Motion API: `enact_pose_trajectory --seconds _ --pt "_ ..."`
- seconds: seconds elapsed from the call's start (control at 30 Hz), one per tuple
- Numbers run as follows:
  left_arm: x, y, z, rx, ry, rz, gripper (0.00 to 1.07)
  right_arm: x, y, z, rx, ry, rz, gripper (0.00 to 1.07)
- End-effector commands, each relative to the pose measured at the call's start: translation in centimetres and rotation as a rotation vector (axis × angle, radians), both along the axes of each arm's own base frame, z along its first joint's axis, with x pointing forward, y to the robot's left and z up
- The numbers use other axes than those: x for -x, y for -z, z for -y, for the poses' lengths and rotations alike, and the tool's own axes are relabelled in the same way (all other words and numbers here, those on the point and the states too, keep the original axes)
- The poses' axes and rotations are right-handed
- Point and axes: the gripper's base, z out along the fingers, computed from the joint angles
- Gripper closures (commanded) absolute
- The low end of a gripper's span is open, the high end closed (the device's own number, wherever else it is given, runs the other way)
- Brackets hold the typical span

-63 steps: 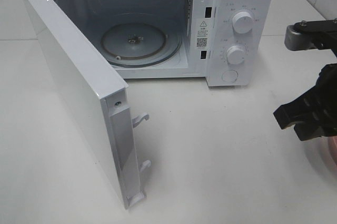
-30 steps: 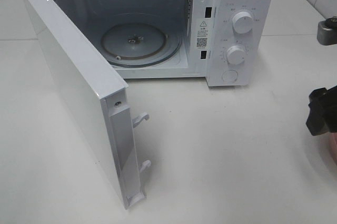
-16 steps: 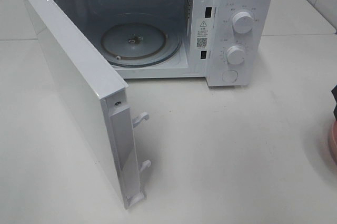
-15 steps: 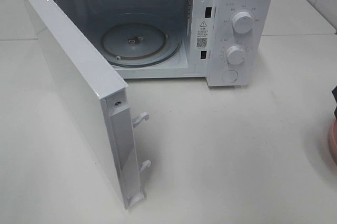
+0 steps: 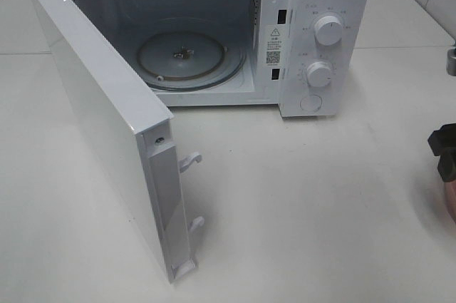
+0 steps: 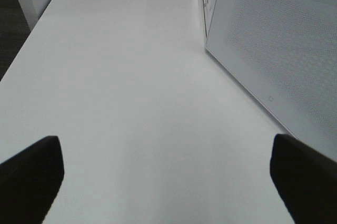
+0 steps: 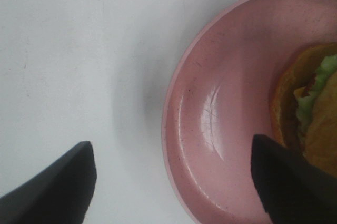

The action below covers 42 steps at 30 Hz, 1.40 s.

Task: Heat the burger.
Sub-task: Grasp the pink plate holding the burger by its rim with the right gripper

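The burger (image 7: 310, 113) lies on a pink plate (image 7: 221, 129); only its golden bun, green lettuce and dark patty edge show at the border of the right wrist view. My right gripper (image 7: 174, 182) hovers open over the plate's rim, one fingertip (image 7: 58, 182) above the bare table and the other above the plate's inside, beside the burger. In the exterior view only a dark part of the right gripper (image 5: 445, 153) shows at the far right edge, above a sliver of the pink plate (image 5: 451, 199). My left gripper (image 6: 168, 176) stands open over the table.
A white microwave (image 5: 313, 32) stands at the back with its door (image 5: 107, 125) swung wide toward the front left. Its glass turntable (image 5: 182, 59) carries nothing. The door's mesh face (image 6: 274, 50) sits close beside my left gripper.
My right gripper slid rightward almost out of the exterior view, then a dark part of it came back in at the right edge. The microwave and its door have not moved.
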Motion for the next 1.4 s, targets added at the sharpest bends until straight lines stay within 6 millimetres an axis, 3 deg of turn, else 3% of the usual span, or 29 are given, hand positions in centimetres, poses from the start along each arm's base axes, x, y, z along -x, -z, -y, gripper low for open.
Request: enact_pose_trajectory --seconds 0.03,0.77,1.2,1.33,1.4 --pt "0.2 -0.2 0.0 0.004 0.009 0.034 0.06 -0.8 1.1 0.1 0.003 -0.001 -0.015 0.3" --pt "0.2 -0.2 0.0 0.004 0.009 0.034 0.06 -2.5 7.4 -0.1 -0.013 0.003 -0.163 0.31" --pt "0.2 -0.2 0.0 0.004 0.009 0.034 0.06 -2.3 8.7 -0.1 -0.007 0.006 -0.231 0.32" --pt "0.2 -0.2 0.0 0.004 0.009 0.034 0.06 -2.2 8.7 0.0 -0.003 0.022 -0.233 0.35" --pt "0.2 -0.2 0.0 0.004 0.009 0.034 0.06 -2.1 8.7 0.2 0.019 0.047 -0.243 0.43"
